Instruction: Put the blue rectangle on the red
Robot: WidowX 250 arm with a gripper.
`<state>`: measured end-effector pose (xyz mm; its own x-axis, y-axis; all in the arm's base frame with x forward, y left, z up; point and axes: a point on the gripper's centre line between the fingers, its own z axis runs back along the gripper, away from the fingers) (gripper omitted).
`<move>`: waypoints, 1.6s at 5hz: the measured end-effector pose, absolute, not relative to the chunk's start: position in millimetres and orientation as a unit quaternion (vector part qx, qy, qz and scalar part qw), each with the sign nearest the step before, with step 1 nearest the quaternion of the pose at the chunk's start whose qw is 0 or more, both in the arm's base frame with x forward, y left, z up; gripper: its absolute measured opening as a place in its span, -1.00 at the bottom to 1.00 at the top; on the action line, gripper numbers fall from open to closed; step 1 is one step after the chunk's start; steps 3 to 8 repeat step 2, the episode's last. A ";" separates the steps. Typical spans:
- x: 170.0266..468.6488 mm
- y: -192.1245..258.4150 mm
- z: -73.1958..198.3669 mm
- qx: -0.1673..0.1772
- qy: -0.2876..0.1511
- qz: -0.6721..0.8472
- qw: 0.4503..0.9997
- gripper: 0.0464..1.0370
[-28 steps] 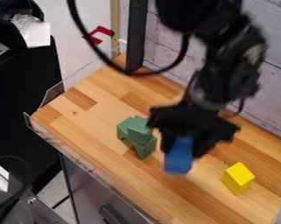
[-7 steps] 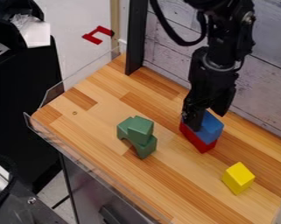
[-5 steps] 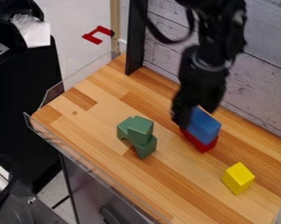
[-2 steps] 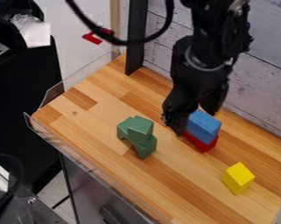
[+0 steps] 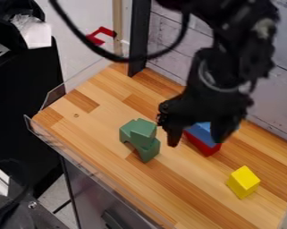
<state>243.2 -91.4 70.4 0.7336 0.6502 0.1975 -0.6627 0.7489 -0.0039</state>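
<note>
Right of frame centre, blue rectangle [image 5: 201, 130] rests on red block [image 5: 200, 144]. My tool [image 5: 195, 142] hangs over them, fingers spread wide, nothing gripped. Placement looks done; best lift straight up, both fingers clear of blue rectangle, before swinging aside, lest stack shift.

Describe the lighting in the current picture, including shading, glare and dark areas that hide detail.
Camera view: light looks fairly even on the striped wooden tabletop, without strong glare; camera view: the yellow cuboid block's faces differ in brightness; camera view: the black two-finger gripper looks nearly solid dark and partly hides the blue rectangular block.
</note>
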 end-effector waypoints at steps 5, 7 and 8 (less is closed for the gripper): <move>241.2 -110.4 50.2 0.026 -0.057 0.131 0.989 0.92; 241.2 -110.4 50.2 0.026 -0.057 0.131 0.989 0.92; 241.2 -110.4 50.2 0.026 -0.057 0.131 0.989 0.92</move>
